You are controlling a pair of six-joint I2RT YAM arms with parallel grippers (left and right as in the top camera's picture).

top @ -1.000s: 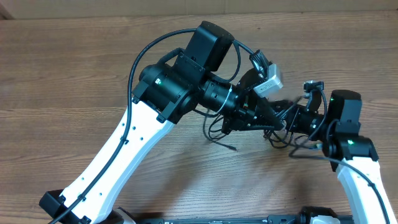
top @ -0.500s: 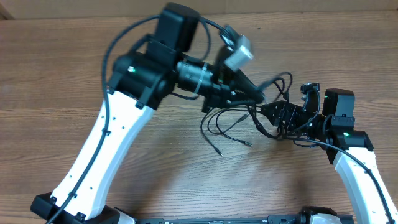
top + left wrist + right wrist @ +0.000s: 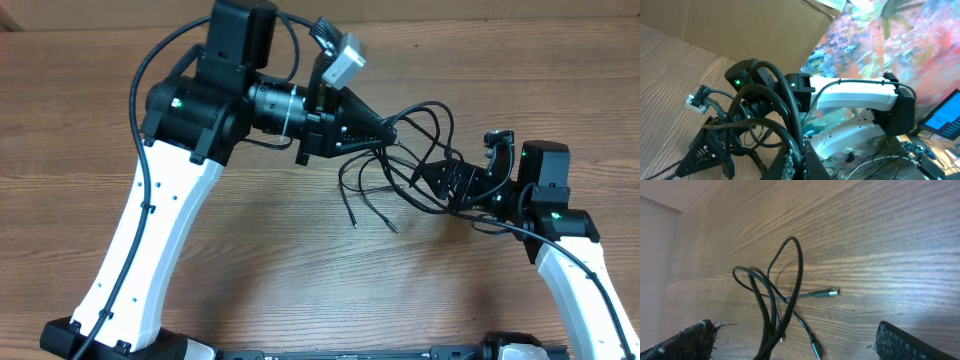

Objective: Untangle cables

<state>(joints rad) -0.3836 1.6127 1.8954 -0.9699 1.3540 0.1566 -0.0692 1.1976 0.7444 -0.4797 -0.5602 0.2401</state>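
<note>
Black thin silver-plugged cords (image 3: 801, 265) are clamped in the left gripper (image 3: 392, 132), just beside the wide-open right gripper (image 3: 428, 178). Pulling apart is judged underway; one must be caught next.

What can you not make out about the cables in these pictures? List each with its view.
Number of cables: overhead, strands overlap and bunch at the left end effector.
Grip point: left wrist, cut off by bottom edge.
Plug type: right wrist, too small.
Where strands lead: right wrist, cut off by bottom edge.

No legible text, label or number — none anywhere
</note>
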